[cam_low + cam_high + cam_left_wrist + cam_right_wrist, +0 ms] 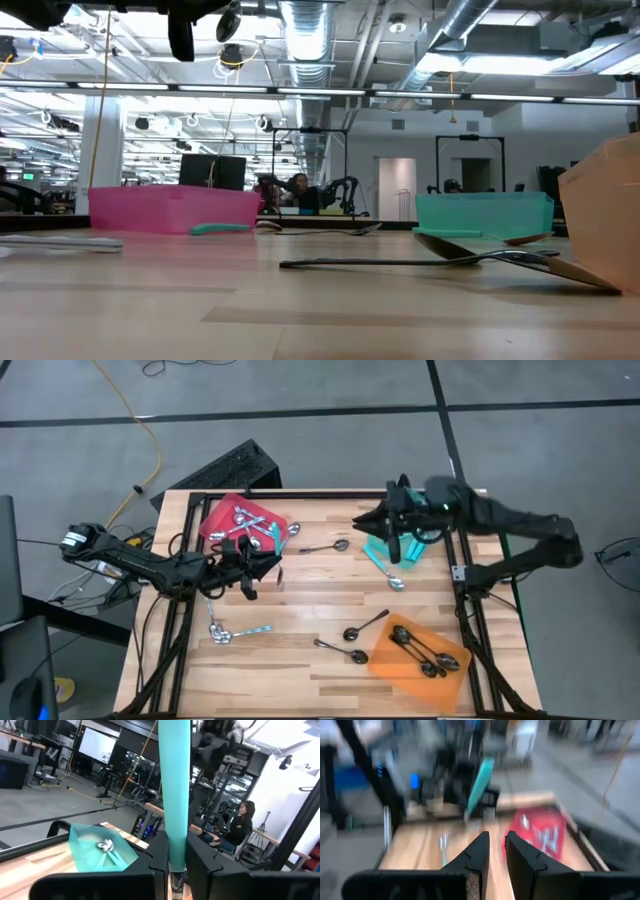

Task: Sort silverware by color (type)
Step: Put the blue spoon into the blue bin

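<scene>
My left gripper [265, 565] hovers over the table's left middle, just near of the red tray [243, 520], shut on a teal-handled spoon [174, 780]. My right gripper [365, 522] hangs above the teal tray [395, 545] and points toward the left arm. Its fingers [496, 840] are slightly apart with nothing between them. The red tray holds silver spoons and the orange tray [420, 655] holds black ones. Loose on the wood lie a silver spoon [325, 547], three black spoons [365, 625] and a teal-handled spoon [240, 632]. My left gripper pinches the teal-handled spoon between its two fingers at the handle's lower end [174, 857], where the teal meets the silver neck. The handle sticks up past the fingertips, tilted [480, 782]. The spoon is lifted clear of the table.
Another teal-handled spoon [385, 568] lies at the teal tray's near corner. A black box [225, 470] sits beyond the table's far left corner. In the low view a black spoon [440, 260] lies in front of the orange tray [605, 210]. People sit in the room behind.
</scene>
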